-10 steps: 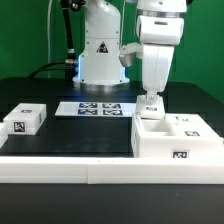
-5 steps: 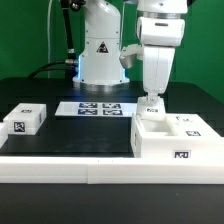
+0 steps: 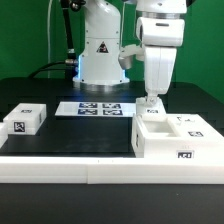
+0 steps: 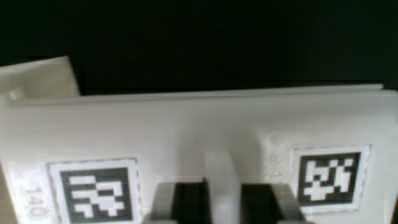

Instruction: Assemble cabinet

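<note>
The cabinet (image 3: 176, 140), lower right, lies open-side up, long axis across the frame. The pincer (image 3: 152, 101) hovers above it, and it grips something white. "140" is printed beside one tag (image 4: 93, 190).

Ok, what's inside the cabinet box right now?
The cabinet opens upward: a white recess shows on the exterior view's left, a flat tagged panel on its right. The fingers are behind the recess; its floor cannot be made out.
</note>
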You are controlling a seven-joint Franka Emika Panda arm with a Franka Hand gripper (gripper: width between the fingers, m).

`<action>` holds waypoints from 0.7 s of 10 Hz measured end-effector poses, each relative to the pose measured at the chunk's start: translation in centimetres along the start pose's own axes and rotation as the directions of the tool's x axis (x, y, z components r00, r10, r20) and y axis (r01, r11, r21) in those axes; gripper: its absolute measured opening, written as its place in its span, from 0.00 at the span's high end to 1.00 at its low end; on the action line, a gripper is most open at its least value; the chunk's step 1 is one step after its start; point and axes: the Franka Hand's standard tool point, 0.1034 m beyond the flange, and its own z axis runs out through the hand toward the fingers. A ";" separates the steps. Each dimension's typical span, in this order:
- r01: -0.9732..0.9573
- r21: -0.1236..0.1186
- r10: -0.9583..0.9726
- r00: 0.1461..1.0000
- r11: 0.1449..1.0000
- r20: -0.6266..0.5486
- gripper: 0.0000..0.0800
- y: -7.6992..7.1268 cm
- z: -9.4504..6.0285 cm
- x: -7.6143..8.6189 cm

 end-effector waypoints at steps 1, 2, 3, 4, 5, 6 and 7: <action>0.007 -0.001 -0.007 1.000 1.000 -0.002 0.91 0.3 0.1 0.0; 0.009 -0.002 -0.009 1.000 1.000 -0.002 0.91 0.5 0.1 0.0; 0.023 -0.001 -0.023 1.000 1.000 -0.001 0.91 0.5 0.1 0.0; 0.021 -0.002 -0.021 1.000 1.000 -0.001 0.91 0.5 0.1 0.0; 0.020 -0.002 -0.020 1.000 1.000 -0.001 0.91 0.5 0.1 0.0; 0.020 -0.002 -0.020 1.000 1.000 -0.001 0.91 0.5 0.1 0.0; 0.020 -0.002 -0.020 1.000 1.000 -0.001 0.91 0.5 0.1 0.0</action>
